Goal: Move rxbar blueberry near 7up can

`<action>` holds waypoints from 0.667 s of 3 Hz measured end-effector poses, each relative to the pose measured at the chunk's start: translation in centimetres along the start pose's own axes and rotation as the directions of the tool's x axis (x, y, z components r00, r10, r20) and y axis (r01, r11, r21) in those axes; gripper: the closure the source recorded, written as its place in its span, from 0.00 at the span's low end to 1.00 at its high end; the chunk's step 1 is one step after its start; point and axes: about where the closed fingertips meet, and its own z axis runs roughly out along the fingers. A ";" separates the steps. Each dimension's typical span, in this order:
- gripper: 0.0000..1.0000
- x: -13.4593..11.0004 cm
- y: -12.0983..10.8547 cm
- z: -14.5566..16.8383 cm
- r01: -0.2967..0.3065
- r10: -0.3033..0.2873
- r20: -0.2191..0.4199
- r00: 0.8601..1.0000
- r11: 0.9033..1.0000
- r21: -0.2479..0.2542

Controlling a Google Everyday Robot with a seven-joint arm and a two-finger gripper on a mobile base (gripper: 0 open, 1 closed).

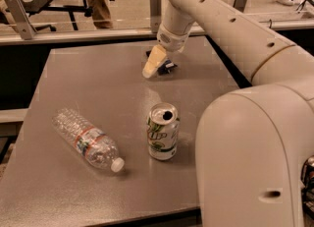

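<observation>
The gripper (156, 65) is low over the far part of the grey table (73, 81), at the end of the arm that reaches in from the right. The rxbar blueberry (169, 67) lies flat on the table just at it, mostly hidden behind it; only a dark blue end shows on its right side and a small dark corner on its left. Whether the gripper is open or already closed on the bar, I cannot tell, and the bar's long axis I also cannot read with certainty. The relation that matters is this one: the 7up can (163, 131) stands upright well apart from the bar, nearer to the camera and almost straight in front, so I judge the bar must travel toward the camera. The can's top shows a dark drinking hole, but what is inside cannot be seen. A clear plastic bottle (88, 140) lies on its side left of the can, cap on, apparently empty.
</observation>
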 end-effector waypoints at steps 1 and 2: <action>0.33 -0.4 0.3 0.6 0.005 -0.005 -0.023 1.000 1.000 -0.014; 0.57 -0.7 0.5 0.0 0.012 -0.012 -0.019 1.000 1.000 -0.022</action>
